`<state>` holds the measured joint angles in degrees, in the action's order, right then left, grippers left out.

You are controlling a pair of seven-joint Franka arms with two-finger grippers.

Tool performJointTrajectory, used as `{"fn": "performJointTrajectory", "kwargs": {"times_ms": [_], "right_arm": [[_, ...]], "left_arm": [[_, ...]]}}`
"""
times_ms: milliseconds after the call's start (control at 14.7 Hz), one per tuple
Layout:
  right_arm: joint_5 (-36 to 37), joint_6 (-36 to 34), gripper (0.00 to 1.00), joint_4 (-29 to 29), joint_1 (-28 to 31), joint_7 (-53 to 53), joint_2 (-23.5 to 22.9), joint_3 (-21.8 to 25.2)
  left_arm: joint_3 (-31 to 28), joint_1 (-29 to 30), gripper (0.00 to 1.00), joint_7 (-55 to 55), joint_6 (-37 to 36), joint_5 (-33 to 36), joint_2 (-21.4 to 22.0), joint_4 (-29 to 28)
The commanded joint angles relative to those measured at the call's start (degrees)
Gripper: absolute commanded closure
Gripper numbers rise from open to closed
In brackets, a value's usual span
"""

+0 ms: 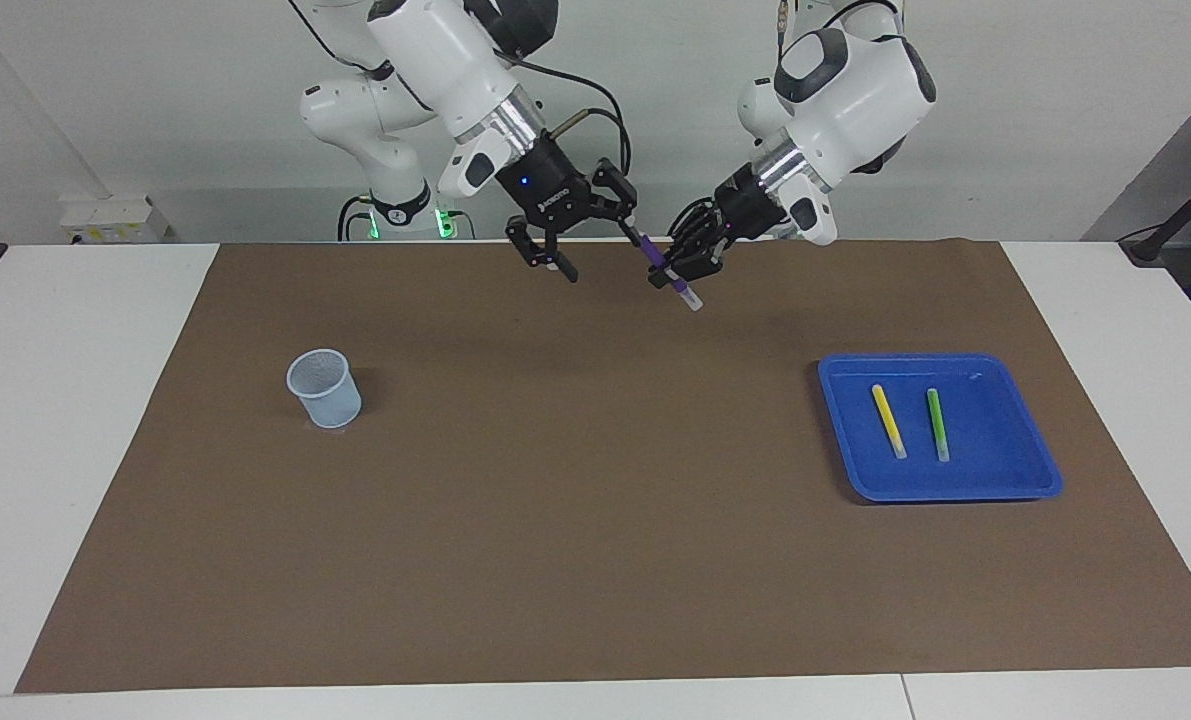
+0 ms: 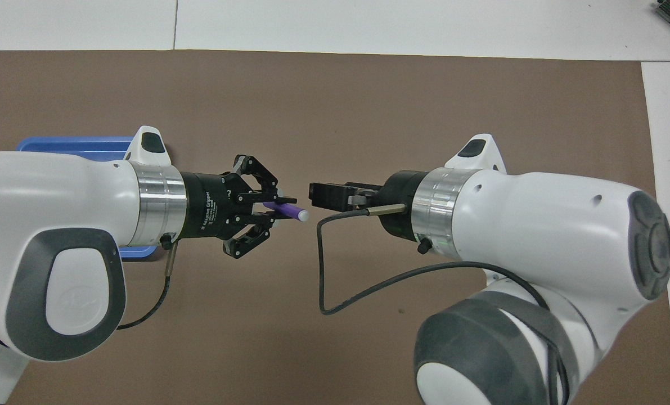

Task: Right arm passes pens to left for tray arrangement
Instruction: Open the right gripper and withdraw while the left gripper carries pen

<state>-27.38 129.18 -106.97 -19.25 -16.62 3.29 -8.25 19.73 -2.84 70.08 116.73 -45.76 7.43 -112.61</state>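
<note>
So you have three pens: the yellow pen [image 1: 889,421] and green pen [image 1: 938,424] lie side by side in the one blue tray [image 1: 955,487], apart from each other. Your third, the purple pen [image 1: 667,268], hangs tilted over the tabletop [image 1: 595,520], clenched in the left gripper [image 1: 688,260] jaws, whitish tip downward. Just beside it, the right gripper [image 1: 585,240] jaws stand spread, holding nothing. One pale cup [image 1: 324,388] sits toward the right arm's end.

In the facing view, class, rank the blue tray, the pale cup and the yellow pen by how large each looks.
1. blue tray, clearly largest.
2. pale cup.
3. yellow pen, slimmest, lying in the tray beside the green pen, which looks the same size.
</note>
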Motion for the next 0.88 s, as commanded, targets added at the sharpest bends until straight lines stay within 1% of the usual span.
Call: {"fn": "performJointTrajectory", "kwargs": {"times_ms": [0,136,340,476,680,748,816], "right_arm": [[5.39,-8.29,0.0,-0.52,4.82,1.42,1.01,-0.27],[6.11,-14.71,0.0,-0.61,8.42,1.42,1.63,-0.18],[6.29,-20.62,0.0,-0.96,13.96,1.42,2.24,-0.18],[7.42,-22.47,0.0,-1.31,17.13,1.42,2.42,-0.18],[9.71,-22.83,0.0,-1.75,19.33,1.33,2.51,-0.18],[11.37,-22.83,0.0,-2.01,19.86,1.42,2.68,-0.18],[14.78,-23.09,0.0,-2.02,20.21,1.51,2.86,-0.18]], "left_arm": [[-0.21,5.37,1.0,-14.83,-9.99,4.52,2.85,-1.21],[-0.3,8.19,1.0,-25.56,-16.59,10.49,3.2,-0.68],[-0.48,10.3,1.0,-40.33,-21.62,20.24,3.38,-0.33],[-0.48,13.11,1.0,-50.17,-24.25,25.08,3.56,-0.06],[-0.48,17.68,1.0,-62.92,-26.02,31.85,3.56,0.38],[-0.48,19.7,1.0,-66.97,-25.94,33.35,3.56,0.29],[-0.48,21.98,1.0,-70.92,-25.68,34.59,3.56,0.29]]}}
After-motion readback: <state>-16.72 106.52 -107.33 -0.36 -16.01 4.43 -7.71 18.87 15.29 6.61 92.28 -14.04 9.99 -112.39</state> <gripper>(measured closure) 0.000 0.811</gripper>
